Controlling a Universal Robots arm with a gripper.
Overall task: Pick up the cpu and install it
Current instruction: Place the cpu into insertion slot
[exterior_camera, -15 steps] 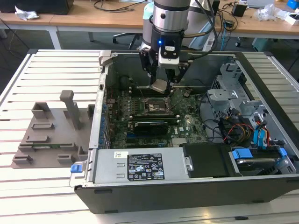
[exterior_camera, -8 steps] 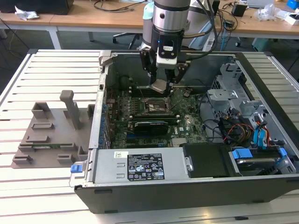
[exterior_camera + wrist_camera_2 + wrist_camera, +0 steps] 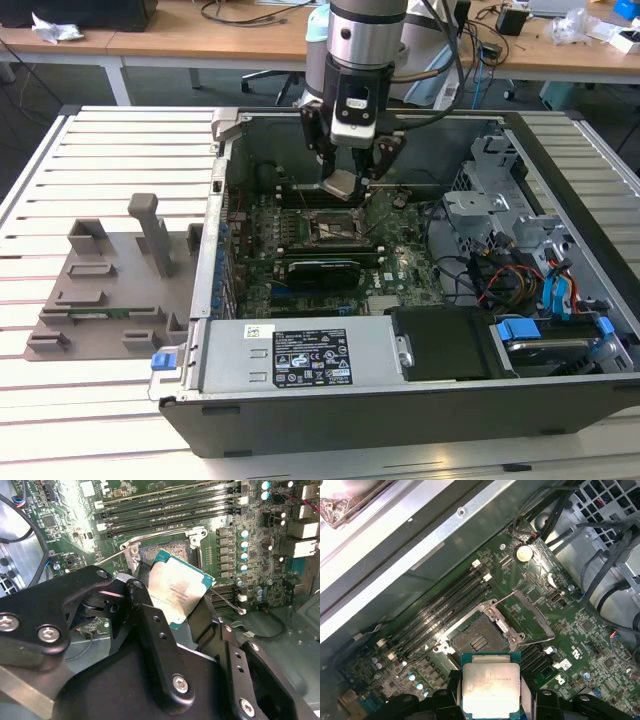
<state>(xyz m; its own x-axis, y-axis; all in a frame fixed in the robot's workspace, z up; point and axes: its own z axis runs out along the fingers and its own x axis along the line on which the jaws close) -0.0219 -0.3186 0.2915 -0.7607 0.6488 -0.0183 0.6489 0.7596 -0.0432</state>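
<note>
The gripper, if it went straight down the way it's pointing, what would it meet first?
Most likely the open socket on the motherboard. The gripper holds the cpu above it, though exact lineup and depth are hard to judge.

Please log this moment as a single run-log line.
gripper: shut on cpu | cpu: held near open socket, not seated

Exterior view: bright, even room light, with the computer case [image 3: 400, 415] interior in shade. First wrist view: blown-out white glare on the case wall [image 3: 375, 510]. Second wrist view: hot patch on the motherboard [image 3: 75, 502] and a soft sheen on the cpu [image 3: 177, 592] lid.
</note>
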